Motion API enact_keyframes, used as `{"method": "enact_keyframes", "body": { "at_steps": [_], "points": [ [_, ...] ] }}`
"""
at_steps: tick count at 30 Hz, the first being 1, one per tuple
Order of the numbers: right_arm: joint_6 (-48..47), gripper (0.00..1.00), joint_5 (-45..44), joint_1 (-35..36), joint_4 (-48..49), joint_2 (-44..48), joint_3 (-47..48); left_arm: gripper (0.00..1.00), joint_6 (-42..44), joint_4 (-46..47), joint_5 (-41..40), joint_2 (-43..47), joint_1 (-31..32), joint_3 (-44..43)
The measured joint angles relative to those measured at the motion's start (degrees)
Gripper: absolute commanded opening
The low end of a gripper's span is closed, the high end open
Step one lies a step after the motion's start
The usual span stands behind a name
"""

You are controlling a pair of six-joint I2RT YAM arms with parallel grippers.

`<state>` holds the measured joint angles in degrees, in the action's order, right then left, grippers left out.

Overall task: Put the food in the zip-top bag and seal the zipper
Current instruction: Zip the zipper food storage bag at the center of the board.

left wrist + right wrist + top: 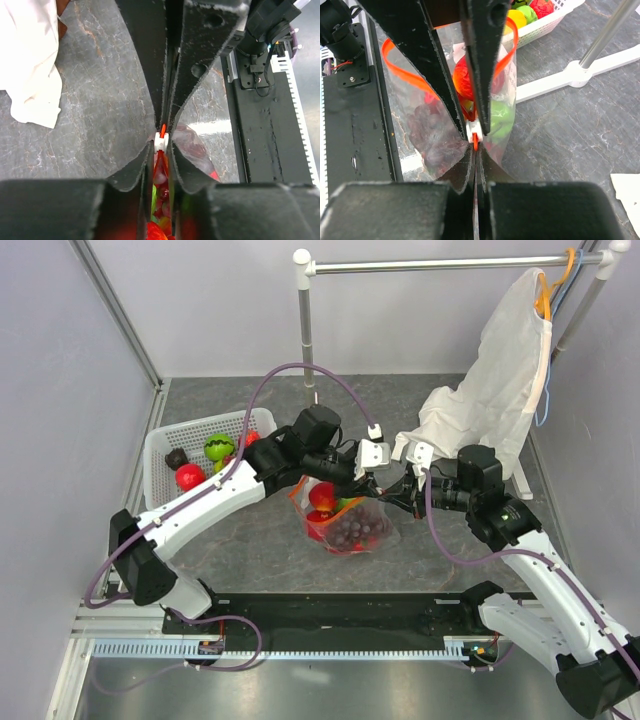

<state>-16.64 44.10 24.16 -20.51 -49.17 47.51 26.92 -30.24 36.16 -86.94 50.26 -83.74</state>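
Clamping the white slider point(160, 141) of the zipper point(405, 70), the left gripper point(160, 146) meets the right gripper point(476, 150), whose fingers are pressed tight on the bag's edge just beside it. The zip-top bag point(380, 532) sits mid-table, holding a red apple point(322, 495), purple grapes point(352, 530) and a green piece point(497, 117). The right wrist view shows its mouth gaping; overhead, the arms cover the slider end. Farther left, the basket point(158, 455) holds a green ball point(219, 447), a red fruit point(189, 477) and a dark piece point(176, 457). A white garment cover point(500, 380) hangs behind.
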Motion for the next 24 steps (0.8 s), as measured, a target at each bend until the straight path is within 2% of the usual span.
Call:
{"method": "enact_keyframes", "body": {
  "at_steps": [11, 24],
  "points": [
    [0.42, 0.00, -0.33, 0.39, -0.04, 0.42, 0.00, 0.15, 1.29, 0.09, 1.01, 3.76, -1.51, 4.55],
    [0.57, 0.00, -1.55, 0.46, 0.94, 0.63, 0.04, 0.15, 4.63, -6.08, 1.81, 7.61, -7.67, 7.91]
  ]
}}
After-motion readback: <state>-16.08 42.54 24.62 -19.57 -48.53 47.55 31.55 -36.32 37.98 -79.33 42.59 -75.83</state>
